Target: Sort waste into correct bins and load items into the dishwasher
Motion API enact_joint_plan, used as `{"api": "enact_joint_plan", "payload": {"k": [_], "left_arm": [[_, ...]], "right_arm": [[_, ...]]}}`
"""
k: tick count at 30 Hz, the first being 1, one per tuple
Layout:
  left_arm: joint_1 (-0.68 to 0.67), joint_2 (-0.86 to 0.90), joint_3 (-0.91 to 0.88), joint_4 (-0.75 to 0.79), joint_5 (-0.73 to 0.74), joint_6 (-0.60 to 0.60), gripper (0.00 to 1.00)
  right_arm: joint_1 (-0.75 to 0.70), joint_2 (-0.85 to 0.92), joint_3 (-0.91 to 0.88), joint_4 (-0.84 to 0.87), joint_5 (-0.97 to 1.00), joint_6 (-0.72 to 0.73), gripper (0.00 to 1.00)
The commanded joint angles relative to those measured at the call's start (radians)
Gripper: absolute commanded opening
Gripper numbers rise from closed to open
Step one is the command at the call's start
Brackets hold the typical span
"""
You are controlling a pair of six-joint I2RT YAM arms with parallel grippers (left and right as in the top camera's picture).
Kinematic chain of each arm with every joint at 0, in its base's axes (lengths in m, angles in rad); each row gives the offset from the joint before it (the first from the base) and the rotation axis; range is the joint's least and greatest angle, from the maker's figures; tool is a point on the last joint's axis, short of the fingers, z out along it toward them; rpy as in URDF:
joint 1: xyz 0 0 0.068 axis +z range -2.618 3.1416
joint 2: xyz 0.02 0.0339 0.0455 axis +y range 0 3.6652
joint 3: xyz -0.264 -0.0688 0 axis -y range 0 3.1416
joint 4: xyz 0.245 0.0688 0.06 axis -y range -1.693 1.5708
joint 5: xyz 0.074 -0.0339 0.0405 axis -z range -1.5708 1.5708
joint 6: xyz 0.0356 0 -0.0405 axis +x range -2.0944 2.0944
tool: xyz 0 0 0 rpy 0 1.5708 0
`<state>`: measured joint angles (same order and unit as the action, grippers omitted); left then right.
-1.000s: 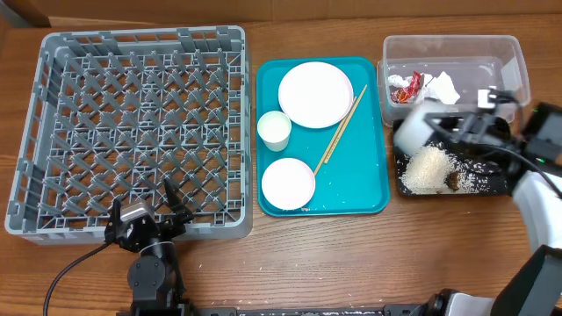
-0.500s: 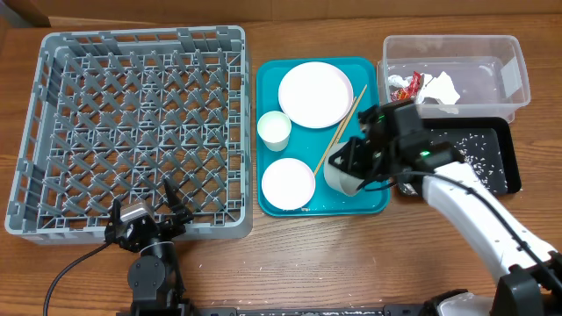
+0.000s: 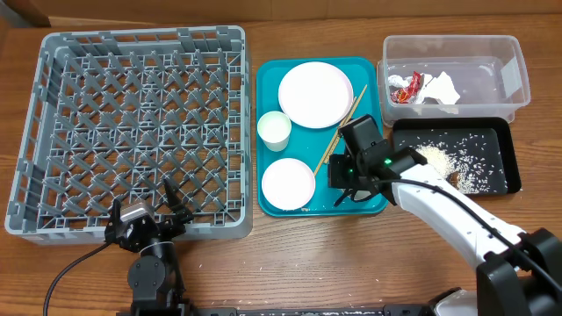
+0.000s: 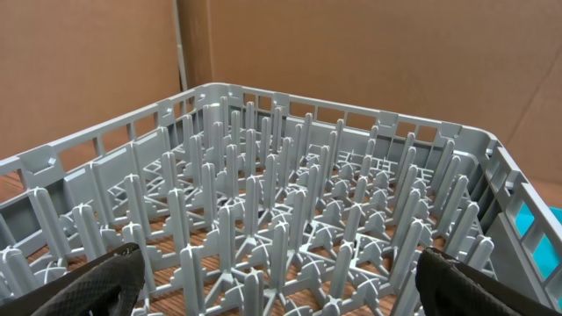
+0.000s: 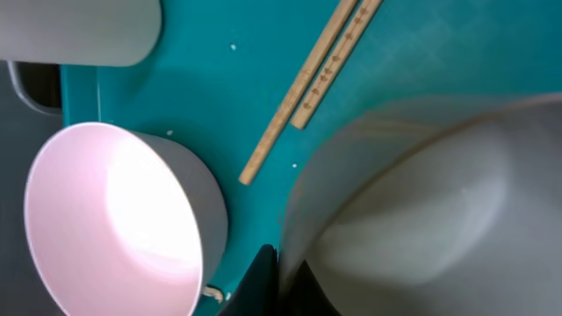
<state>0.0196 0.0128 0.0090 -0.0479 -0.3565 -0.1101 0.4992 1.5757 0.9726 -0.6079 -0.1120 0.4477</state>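
Right gripper point(image 3: 350, 175) is clenched on the rim of a bowl point(image 5: 421, 193), low over the teal tray point(image 3: 269, 88) near the chopsticks point(image 3: 342, 129). Left gripper point(image 3: 146, 207) is released at the rack point(image 3: 132, 114) front.

Recommended: set the bowl down on the teal tray and let go.

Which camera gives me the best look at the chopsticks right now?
Overhead: the chopsticks lie diagonally on the teal tray beside the plate, nearly full length in view. The right wrist view shows only one end, close up. The left wrist view shows only the dish rack.
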Motion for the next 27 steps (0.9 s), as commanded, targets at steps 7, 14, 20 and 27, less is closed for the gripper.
{"api": "enact_joint_plan", "payload": {"k": [7,14,20,27], "left_arm": [[-0.001,-0.008,-0.004,0.001,-0.013,-0.018,1.00],[-0.001,-0.008,-0.004,0.001,-0.012,-0.018,1.00],[-0.001,-0.008,-0.004,0.001,-0.013,-0.018,1.00],[-0.001,-0.008,-0.004,0.001,-0.013,-0.018,1.00]], "right_arm": [[0.006,0.008,0.025,-0.008,-0.055,-0.057,0.38],[0.006,0.006,0.212,-0.179,-0.129,-0.056,0.40],[0.005,0.006,0.437,-0.392,-0.159,-0.055,0.65],[0.005,0.009,0.435,-0.372,-0.178,-0.055,0.84]]}}
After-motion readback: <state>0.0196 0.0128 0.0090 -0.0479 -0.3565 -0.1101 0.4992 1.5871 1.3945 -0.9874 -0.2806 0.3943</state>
